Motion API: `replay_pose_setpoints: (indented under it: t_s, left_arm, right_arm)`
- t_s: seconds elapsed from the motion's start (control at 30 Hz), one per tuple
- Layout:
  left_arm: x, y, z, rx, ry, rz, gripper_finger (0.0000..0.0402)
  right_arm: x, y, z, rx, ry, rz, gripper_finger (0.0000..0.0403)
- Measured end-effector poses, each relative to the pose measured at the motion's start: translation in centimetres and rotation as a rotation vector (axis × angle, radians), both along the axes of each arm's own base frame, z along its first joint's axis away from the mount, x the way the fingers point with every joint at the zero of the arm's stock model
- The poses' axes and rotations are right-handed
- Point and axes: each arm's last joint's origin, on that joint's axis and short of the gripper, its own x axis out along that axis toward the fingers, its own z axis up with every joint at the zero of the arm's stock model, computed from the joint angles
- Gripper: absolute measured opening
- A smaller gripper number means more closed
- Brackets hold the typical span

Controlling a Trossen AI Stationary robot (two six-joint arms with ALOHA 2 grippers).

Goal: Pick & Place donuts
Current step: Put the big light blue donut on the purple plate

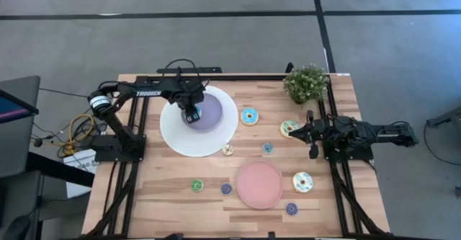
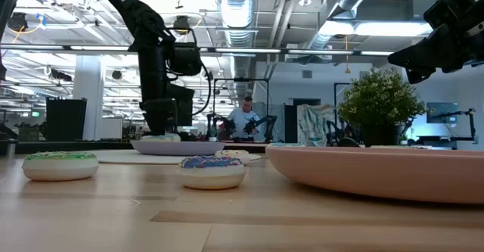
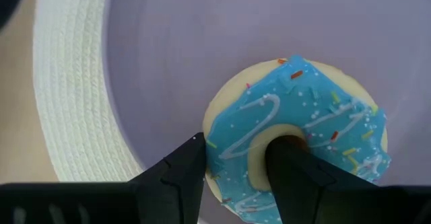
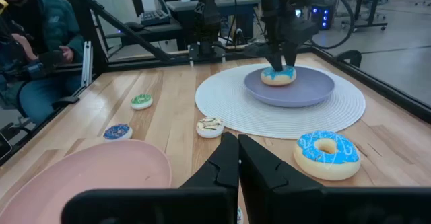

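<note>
My left gripper (image 3: 239, 146) stands over the lilac plate (image 1: 209, 110), which lies on the round white mat (image 1: 198, 135). It is shut on a large blue-iced donut (image 3: 303, 116) that rests on that plate. The right wrist view shows this gripper (image 4: 278, 68) gripping the donut (image 4: 278, 76). My right gripper (image 4: 237, 150) is shut and empty, hovering near the table's right edge (image 1: 311, 135). Another blue donut (image 1: 249, 116), a cream-green one (image 1: 289, 128) and one more large donut (image 1: 302, 182) lie on the wood. Several mini donuts lie around the pink plate (image 1: 259, 184). My left gripper holds the blue donut by the ring wall (image 3: 229, 150) on the side nearest the wrist. One finger (image 3: 289, 170) is in the centre hole and the other (image 3: 182, 173) is against the outer rim. The fingers come from above, pointing down. The donut lies flat on the lilac plate.
A potted plant (image 1: 306, 83) stands at the far right corner. Mini donuts lie at the mat's near edge (image 1: 227, 150), beside it (image 1: 267, 148), and near the front (image 1: 197, 186) (image 1: 226, 189) (image 1: 291, 208). A person (image 4: 27, 42) sits beyond the table.
</note>
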Motion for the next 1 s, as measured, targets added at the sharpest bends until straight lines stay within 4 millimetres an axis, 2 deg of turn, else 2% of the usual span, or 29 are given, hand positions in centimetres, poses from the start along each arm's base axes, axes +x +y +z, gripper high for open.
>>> replay_pose_setpoints:
  t_s: [0.37,0.8,1.0]
  left_arm:
    - [-0.15,-0.07,-0.02,-0.008,0.018,0.001,0.0144]
    - [-0.29,-0.05,-0.04,-0.010,0.029,0.011,0.0196]
    - [-0.31,-0.06,0.03,-0.006,0.030,0.002,0.0204]
  right_arm:
    - [0.00,0.00,0.00,0.000,0.000,0.000,0.0000]
    - [0.00,0.00,-0.01,0.000,0.000,0.000,0.0000]
    - [0.00,0.00,0.00,0.000,0.000,0.000,0.0000]
